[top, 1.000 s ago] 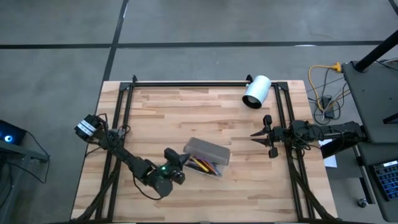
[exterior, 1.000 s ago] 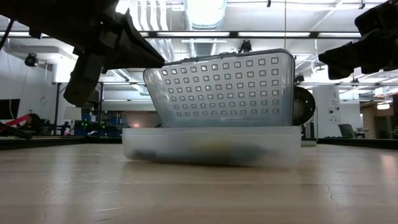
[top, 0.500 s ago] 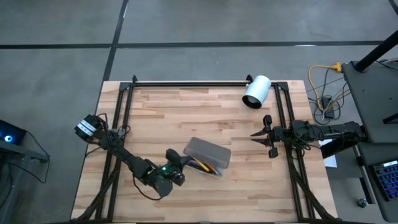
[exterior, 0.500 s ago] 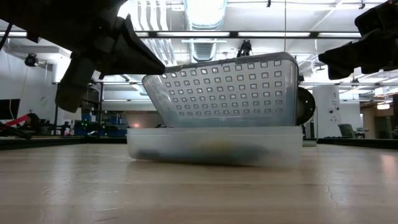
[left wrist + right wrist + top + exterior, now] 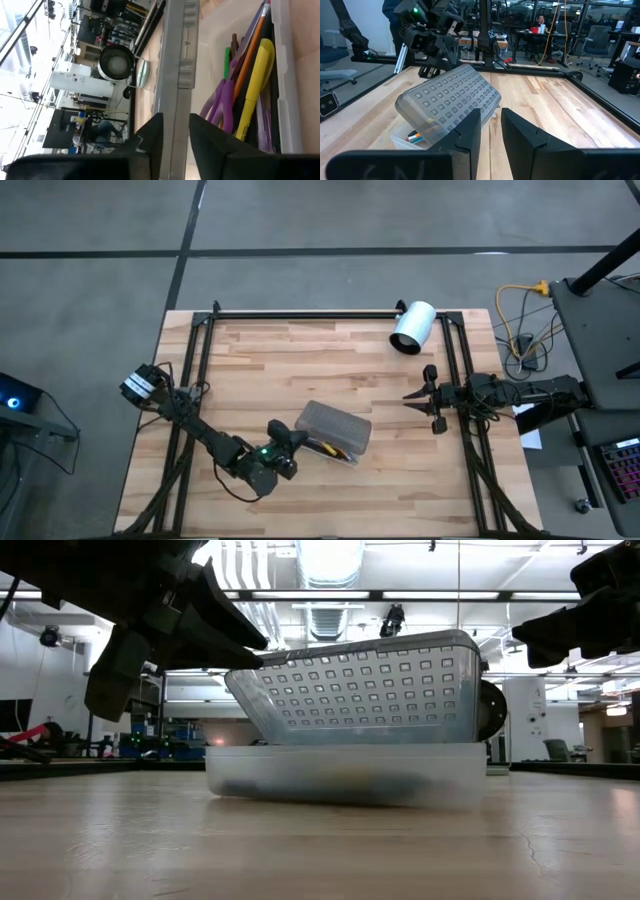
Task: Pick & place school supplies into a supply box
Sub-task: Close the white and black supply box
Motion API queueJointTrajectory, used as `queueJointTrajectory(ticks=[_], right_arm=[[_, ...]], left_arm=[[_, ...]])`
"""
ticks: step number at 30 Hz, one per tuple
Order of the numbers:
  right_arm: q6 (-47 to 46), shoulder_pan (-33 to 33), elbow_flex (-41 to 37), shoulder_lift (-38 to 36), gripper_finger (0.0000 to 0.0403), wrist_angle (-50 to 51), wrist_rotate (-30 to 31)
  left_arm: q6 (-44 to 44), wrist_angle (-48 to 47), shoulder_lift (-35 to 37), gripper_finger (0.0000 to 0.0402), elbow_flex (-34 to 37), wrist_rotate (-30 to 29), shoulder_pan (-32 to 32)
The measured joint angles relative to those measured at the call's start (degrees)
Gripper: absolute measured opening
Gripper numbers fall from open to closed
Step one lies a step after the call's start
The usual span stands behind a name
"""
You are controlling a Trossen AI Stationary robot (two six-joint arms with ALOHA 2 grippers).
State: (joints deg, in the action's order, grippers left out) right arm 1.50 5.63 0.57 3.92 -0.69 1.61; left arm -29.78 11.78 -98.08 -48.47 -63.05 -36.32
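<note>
Translucent dotted lid [image 5: 360, 690] tilts half-raised over your supply box [image 5: 345, 775] | its edge sits between left gripper [image 5: 172, 150] fingers, slightly parted | right gripper [image 5: 428, 398] idle, apart, narrowly open

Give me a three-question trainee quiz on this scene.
1. True or false: the lid of the supply box is fully shut.
2. Which claw is at the lid's edge? A) left claw B) right claw
3. Fill in: the purple-handled item inside the box is the ____.

Key: 1 false, it stands tilted above the box; 2 A; 3 scissors.
</note>
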Motion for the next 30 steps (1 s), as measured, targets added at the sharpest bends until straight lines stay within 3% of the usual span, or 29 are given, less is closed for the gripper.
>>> queueJointTrajectory(ticks=[9,30], right_arm=[[0.0,-0.02,0.01,0.01,0.0068,0.0,0.0],[0.0,-0.02,0.0,0.01,0.0068,0.0,-0.02]], left_arm=[[1.83,-0.01,0.0,0.0104,0.0,0.0,0.0],[5.78,-0.54,0.0,0.0105,0.0,0.47,0.0]])
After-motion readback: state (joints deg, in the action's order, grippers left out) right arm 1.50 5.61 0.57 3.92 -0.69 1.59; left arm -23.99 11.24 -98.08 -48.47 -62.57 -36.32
